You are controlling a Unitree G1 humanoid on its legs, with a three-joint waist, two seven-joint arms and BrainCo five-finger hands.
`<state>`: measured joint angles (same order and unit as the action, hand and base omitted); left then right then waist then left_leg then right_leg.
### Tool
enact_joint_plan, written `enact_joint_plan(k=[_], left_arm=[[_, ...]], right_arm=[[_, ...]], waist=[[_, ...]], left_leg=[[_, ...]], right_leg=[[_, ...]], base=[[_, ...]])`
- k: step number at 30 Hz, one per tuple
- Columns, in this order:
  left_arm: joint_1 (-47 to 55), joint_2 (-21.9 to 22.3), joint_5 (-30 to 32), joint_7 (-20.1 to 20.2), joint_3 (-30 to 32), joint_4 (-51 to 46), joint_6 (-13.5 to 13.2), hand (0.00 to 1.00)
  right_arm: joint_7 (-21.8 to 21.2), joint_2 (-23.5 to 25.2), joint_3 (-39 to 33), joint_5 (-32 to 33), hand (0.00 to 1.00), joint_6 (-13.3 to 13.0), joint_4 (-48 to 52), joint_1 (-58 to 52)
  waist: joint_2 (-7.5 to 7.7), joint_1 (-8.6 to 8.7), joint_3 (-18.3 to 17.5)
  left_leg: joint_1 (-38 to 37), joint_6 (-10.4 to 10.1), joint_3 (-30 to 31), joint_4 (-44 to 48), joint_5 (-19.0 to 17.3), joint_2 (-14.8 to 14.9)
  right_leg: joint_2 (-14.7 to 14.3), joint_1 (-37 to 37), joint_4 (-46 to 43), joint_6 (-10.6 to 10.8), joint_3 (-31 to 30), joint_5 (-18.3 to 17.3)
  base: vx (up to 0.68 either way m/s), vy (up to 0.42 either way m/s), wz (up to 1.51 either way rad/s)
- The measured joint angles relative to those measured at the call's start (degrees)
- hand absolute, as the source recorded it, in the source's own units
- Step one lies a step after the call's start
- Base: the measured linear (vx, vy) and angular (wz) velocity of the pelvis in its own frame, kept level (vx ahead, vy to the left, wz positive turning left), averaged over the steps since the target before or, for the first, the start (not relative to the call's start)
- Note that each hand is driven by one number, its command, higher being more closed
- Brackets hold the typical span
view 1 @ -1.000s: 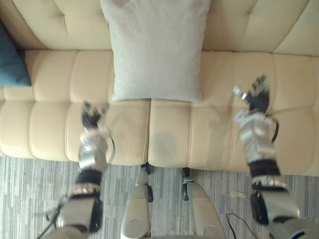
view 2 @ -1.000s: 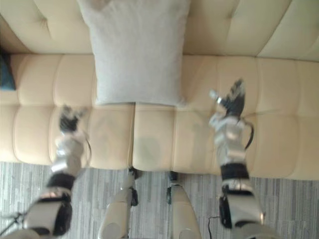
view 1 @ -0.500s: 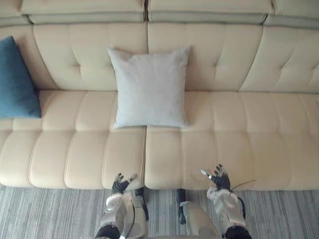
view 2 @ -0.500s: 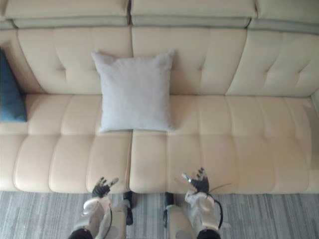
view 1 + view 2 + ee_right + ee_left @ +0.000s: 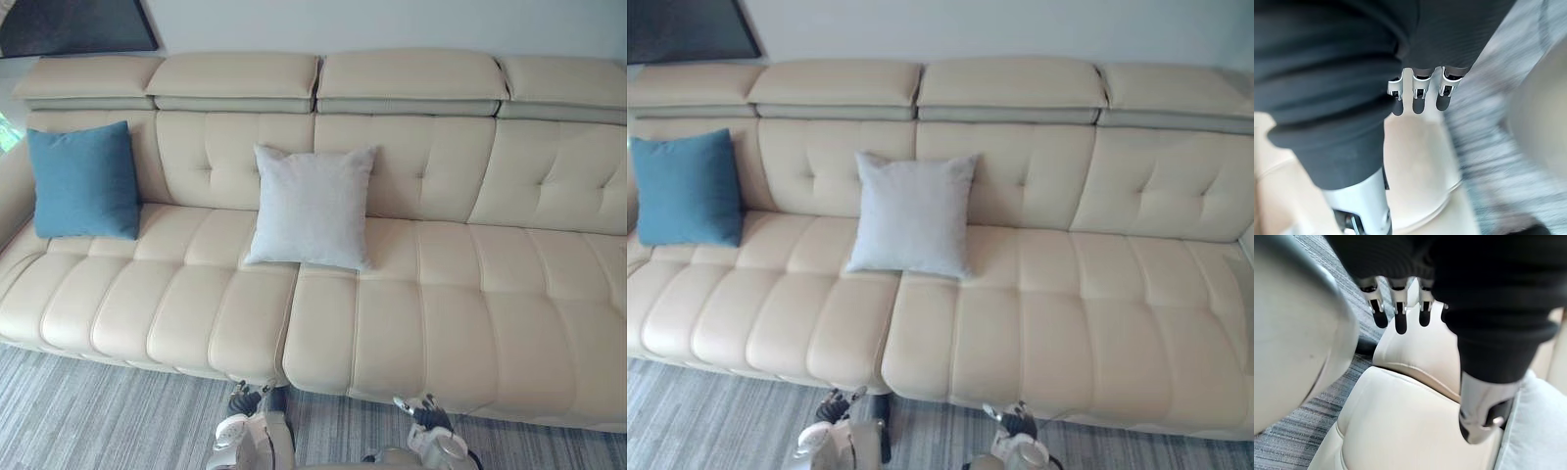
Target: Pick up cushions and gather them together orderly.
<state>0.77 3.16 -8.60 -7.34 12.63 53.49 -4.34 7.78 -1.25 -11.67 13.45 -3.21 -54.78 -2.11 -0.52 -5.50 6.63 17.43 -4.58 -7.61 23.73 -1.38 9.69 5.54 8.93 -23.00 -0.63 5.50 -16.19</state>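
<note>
A pale grey cushion (image 5: 312,207) stands propped against the backrest of a cream tufted sofa (image 5: 460,323), near the sofa's middle and just over its centre seat seam. A blue cushion (image 5: 83,181) leans upright at the sofa's left end, well apart from it. Neither cushion is held. The robot's left hand (image 5: 244,400) and right hand (image 5: 423,412) hang low in front of the sofa's front edge, above the striped grey carpet (image 5: 88,416). In the wrist views the left fingers (image 5: 1400,319) and right fingers (image 5: 1418,100) are straight and relaxed, thumbs apart, with nothing between them. The step in hand appears to be a move back from the sofa, and the gathering is judged barely begun. Done well, it likely means squaring up to one cushion at the sofa's seat. The robot would then bring both hands to opposite side edges instead of pinching a corner, since soft filling will probably sag and twist. The cushion should be lifted clear of the seat before it travels along the sofa. It would best be set upright against the backrest just beside the other cushion, bottom edges level on the seat and sides parallel, so the pair reads as orderly.
</note>
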Motion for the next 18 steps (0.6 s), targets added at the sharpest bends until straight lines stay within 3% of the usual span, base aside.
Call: enact_joint_plan(k=[1, 3, 5, 6, 10, 15, 18], left_arm=[[-0.08, -0.06, 0.00, 0.06, 0.86, 0.16, 0.04, 0.00], [-0.06, -0.01, -0.03, 0.32, 1.78, 0.71, 0.22, 0.00], [0.09, 0.23, -0.02, 0.51, 2.16, 1.54, 0.79, 0.00], [0.44, -0.35, 0.02, 0.60, 2.18, 1.99, 1.25, 0.00], [1.18, -1.71, 0.64, 1.05, 2.16, 2.32, 1.79, 0.00], [2.21, -2.03, 1.64, 1.20, 2.09, 3.47, 2.17, 0.00], [4.55, -4.02, 2.87, 2.09, 2.19, 5.79, 2.49, 0.00]], right_arm=[[-0.24, 0.31, 0.07, -0.06, 0.00, 0.47, -0.30, 0.44], [-0.50, 0.58, 0.00, -0.49, 0.00, 0.97, -0.61, 0.41], [-0.62, 0.47, -0.84, -2.35, 0.00, 1.74, -1.13, 0.38], [-0.87, 1.16, -1.69, -2.37, 0.00, 2.08, -1.43, 0.14], [-1.31, 2.50, -5.82, -3.70, 0.00, 2.54, -3.39, -0.61], [-1.64, 2.21, -7.91, -4.50, 0.00, 2.55, -3.51, -1.24], [-2.25, 0.49, -10.72, -4.50, 0.00, 2.84, -6.85, -1.24]], waist=[[0.02, -0.01, 0.02], [0.06, 0.00, 0.03], [-0.53, 0.06, -0.70], [0.29, 0.51, -1.91], [1.98, 0.92, -3.26], [1.44, 1.48, -5.19], [0.96, 2.03, -4.63]], left_leg=[[-1.21, 0.14, 0.95, 3.93, -4.32, 0.12], [-3.59, -0.55, 0.85, 6.37, -7.53, 0.24], [-7.73, -2.02, 0.09, 0.42, -9.91, -0.51], [-9.30, -1.56, -0.35, -4.32, -10.43, -1.58], [-12.08, 0.39, -1.14, -9.67, -7.66, -4.75], [-14.47, 0.56, -0.88, -13.74, -6.41, -6.42], [-19.63, -0.13, 0.58, -18.77, -4.77, -5.83]], right_leg=[[0.19, 0.75, 0.81, 0.95, -1.02, 1.82], [0.31, 0.62, 1.20, 2.01, -2.31, 2.73], [0.31, 0.51, 2.10, 3.78, -3.98, 3.72], [0.72, 0.15, 4.42, 4.41, -4.30, 4.68], [3.11, -4.53, 12.84, 6.23, -4.41, 10.20], [4.08, -6.18, 16.40, 6.56, -4.35, 11.51], [2.32, -10.99, 20.32, 5.89, -3.15, 11.78]], base=[[-0.14, 0.151, -0.31], [-0.10, 0.198, -0.38], [-0.11, 0.233, -0.33], [-0.10, 0.216, -0.14], [-0.05, 0.175, 0.00], [-0.02, 0.047, 0.03], [0.00, 0.000, 0.00]])
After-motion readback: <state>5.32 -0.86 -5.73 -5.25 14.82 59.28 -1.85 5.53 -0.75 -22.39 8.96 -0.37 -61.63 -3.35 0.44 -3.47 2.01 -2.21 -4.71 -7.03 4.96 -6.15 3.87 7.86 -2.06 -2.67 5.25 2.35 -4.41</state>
